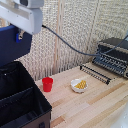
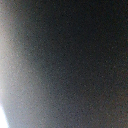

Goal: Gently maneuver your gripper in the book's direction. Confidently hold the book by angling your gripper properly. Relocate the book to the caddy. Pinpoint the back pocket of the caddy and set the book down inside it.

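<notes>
Exterior view: the book point(image 1: 10, 44), a dark navy slab, hangs at the exterior view's left edge directly below the white wrist of the arm, above the black caddy point(image 1: 22, 102), whose open top shows a divider running across it. I cannot see the gripper itself; the wrist housing and the book cover it, so I cannot tell how the jaws stand, though the book's raised position suggests to me that it is pinched along its upper edge. The wrist view gives only a blurred dark surface with a pale margin, too close to read. On the wooden table point(image 1: 95, 102) stand a red cup point(image 1: 47, 84) and a small white bowl point(image 1: 79, 85) with yellow contents, the cup close beside the caddy and the bowl well apart from it, and a toaster oven point(image 1: 112, 56) at the exterior view's right. I judge the book to be stiff and flat, light to moderate in weight, with a smooth cover that may slip or swing under a narrow pinch. The best hold is across its thin dimension near the middle of one long edge, so that it hangs plumb and enters the pocket edge-first.
</notes>
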### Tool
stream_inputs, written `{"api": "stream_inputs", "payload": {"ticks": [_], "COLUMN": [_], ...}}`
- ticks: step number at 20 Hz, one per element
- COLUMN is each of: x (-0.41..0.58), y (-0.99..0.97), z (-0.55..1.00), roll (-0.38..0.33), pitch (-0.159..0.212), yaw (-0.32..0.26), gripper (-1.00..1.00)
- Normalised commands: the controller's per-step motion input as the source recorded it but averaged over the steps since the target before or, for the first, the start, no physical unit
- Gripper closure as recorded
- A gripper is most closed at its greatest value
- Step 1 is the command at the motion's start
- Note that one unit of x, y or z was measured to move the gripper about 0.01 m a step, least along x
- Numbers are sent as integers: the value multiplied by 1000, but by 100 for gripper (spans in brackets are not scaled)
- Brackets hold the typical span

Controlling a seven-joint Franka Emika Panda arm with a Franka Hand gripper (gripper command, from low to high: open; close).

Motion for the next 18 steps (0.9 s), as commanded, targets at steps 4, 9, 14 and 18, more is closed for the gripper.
{"api": "stream_inputs", "payload": {"ticks": [4,9,14,18], "x": [366,303,414,541], "y": [594,365,109,9], "z": [-15,-10,0,0], "roll": [0,-17,-18,0], "pitch": [6,65,188,169], "yaw": [-57,-59,-38,-24], "gripper": [100,100,100,100]}}
